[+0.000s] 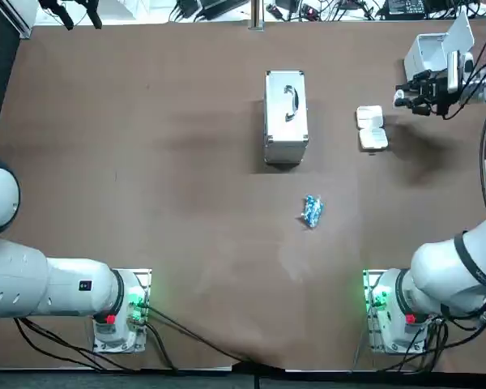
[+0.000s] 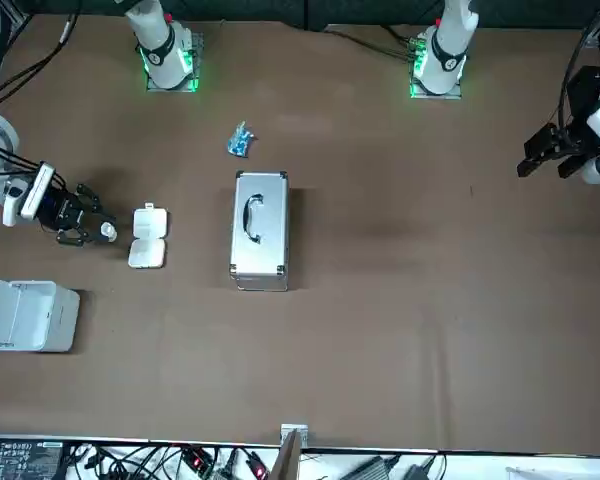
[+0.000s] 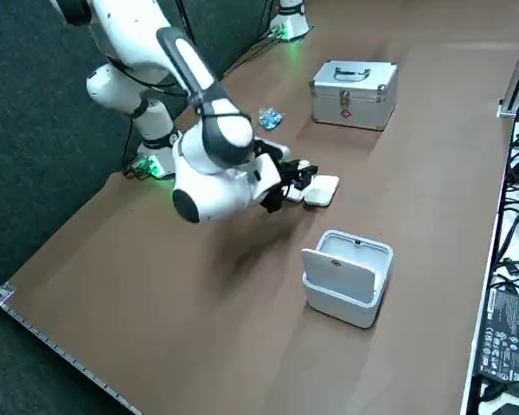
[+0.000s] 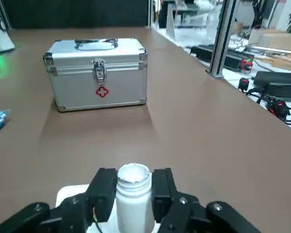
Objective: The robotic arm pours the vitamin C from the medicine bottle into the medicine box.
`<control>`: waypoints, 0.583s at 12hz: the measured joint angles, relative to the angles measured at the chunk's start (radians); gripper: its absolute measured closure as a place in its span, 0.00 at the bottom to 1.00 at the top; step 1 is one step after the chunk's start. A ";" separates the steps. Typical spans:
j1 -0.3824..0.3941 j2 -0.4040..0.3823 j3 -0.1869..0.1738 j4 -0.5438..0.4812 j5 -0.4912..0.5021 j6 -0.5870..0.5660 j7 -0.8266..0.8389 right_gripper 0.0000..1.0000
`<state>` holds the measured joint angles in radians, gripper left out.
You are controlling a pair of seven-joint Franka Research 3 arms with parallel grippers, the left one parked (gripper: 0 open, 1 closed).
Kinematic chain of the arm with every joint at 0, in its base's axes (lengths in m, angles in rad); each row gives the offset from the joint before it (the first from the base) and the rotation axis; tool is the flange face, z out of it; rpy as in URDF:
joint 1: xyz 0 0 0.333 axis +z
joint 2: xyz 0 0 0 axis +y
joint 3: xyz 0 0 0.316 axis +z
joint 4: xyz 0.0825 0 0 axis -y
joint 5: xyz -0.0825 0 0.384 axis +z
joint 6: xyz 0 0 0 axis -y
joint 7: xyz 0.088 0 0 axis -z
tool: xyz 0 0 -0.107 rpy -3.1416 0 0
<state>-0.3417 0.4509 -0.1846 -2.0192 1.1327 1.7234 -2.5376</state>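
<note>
As the right end effector point(image 4: 134, 189) grips the medicine bottle point(image 4: 134, 201) beside the medicine box point(image 1: 372, 128), a first-aid case point(image 1: 286, 117) stands apart.

— Top view?
— Straight down from high overhead, taking in the whole brown table point(image 1: 146, 162); silver metal case with a handle point(image 1: 286, 117) upper centre, right gripper point(image 1: 403, 99) upper right.
— Front and side?
— Facing back from across, so mirrored; raised and diagonal from the right. Same case in both.
— Wrist?
— Very near and low, looking level toward the case; small white plastic bottle point(image 4: 134, 199) clamped at bottom centre.
</note>
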 joint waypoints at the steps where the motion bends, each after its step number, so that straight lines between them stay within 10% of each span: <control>1: -0.017 0.019 0.000 0.000 0.013 -0.021 -0.025 0.57; 7: -0.120 0.172 -0.001 0.029 0.057 -0.111 -0.137 0.57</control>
<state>-0.4612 0.6224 -0.1860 -1.9903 1.1898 1.6124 -2.6747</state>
